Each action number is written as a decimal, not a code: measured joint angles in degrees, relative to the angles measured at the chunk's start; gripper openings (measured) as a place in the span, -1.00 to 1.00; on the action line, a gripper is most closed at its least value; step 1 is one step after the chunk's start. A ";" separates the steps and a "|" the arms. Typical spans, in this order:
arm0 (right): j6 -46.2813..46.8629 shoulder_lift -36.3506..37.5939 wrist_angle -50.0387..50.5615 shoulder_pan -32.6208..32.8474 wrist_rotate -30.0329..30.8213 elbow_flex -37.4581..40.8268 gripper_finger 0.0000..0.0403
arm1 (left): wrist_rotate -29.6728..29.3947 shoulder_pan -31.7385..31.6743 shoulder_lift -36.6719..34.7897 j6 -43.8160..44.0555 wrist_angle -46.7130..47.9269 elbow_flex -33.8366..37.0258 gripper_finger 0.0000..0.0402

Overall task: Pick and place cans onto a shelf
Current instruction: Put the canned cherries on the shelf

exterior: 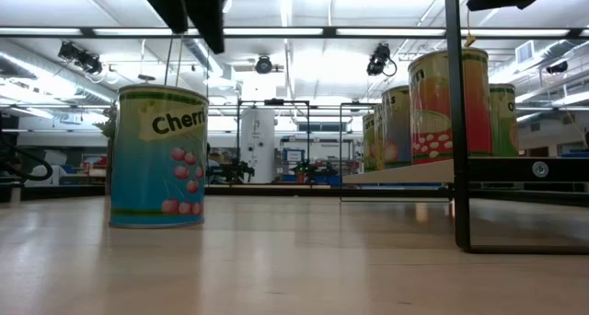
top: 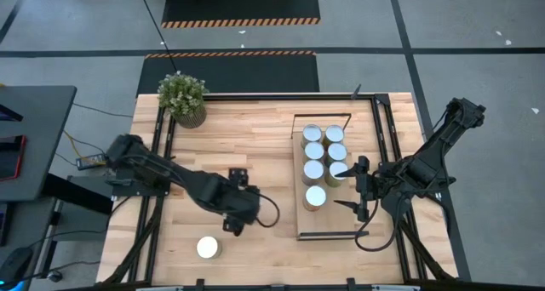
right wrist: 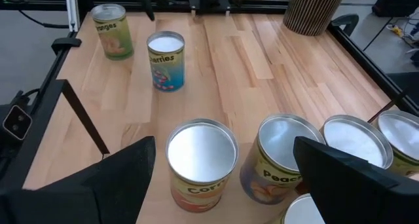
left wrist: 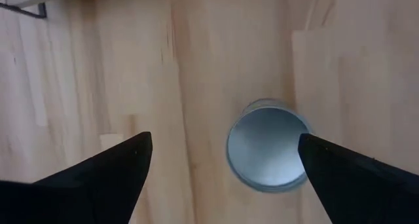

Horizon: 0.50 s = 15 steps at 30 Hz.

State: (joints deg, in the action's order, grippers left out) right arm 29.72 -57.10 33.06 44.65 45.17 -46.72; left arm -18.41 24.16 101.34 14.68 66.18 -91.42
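We see seven cans [top: 324, 161] standing upright on the shelf [top: 329, 223], a long pale wooden board with thin black frame at its short ends; they form two rows plus a single at the near end, their round lids smooth and silver-grey. The right gripper [top: 356, 187] hangs just beside the shelf's long edge, its dark tapered fingers spread wide and holding nothing; in its wrist view a corn can [right wrist: 200, 164] with a yellow label sits between and ahead of the fingers, and a peach can [right wrist: 280, 158] stands just beside it, nearer one finger. Well apart from the shelf, an oranges can [top: 208, 248] with a brighter white top and a cherries can stand on the plank table [top: 255, 138]. The left gripper [top: 236, 225] hovers above the table near them, jaws wide apart and empty; in the left wrist view the cherries can's round metal lid [left wrist: 268, 153] lies between the two black wedge-shaped fingers, closer to one of them. In the low view the cherries can [exterior: 157, 157] shows a blue-green label with cherries. Beyond the left arm, at the table's far corner, stands a potted plant [top: 184, 97] in a ribbed pot.
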 joint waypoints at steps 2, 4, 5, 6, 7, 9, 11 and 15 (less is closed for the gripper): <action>-0.19 0.00 0.00 -0.23 0.00 0.00 0.84 | 0.00 0.02 -3.57 1.63 -3.01 3.73 0.94; -0.21 0.00 0.00 -0.28 0.02 0.00 0.84 | 0.06 0.02 -6.43 3.12 -5.38 6.85 0.94; -0.28 0.00 0.00 -0.28 0.05 0.00 0.84 | 0.09 0.02 -7.73 3.94 -6.27 8.30 0.94; -0.31 0.00 0.00 -0.27 0.05 0.00 0.84 | 0.11 0.02 -8.86 4.47 -7.01 9.52 0.94; -0.31 0.00 0.00 -0.27 0.05 0.00 0.84 | 0.11 0.02 -10.00 4.83 -8.04 10.64 0.94; -0.31 0.00 -0.02 -0.27 0.07 0.00 0.84 | 0.12 0.02 -11.87 5.76 -9.13 12.26 0.94; -0.33 -0.01 -0.07 -0.27 0.07 0.00 0.84 | 0.09 -0.03 -12.91 6.12 -10.24 13.18 0.94; -0.35 0.00 -0.14 -0.27 0.08 0.00 0.84 | 0.20 -0.26 -13.49 6.62 -10.80 13.53 0.94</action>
State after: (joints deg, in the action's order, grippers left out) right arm 29.36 -57.10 32.92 44.38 45.24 -46.72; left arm -18.22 23.90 87.85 21.30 55.38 -77.89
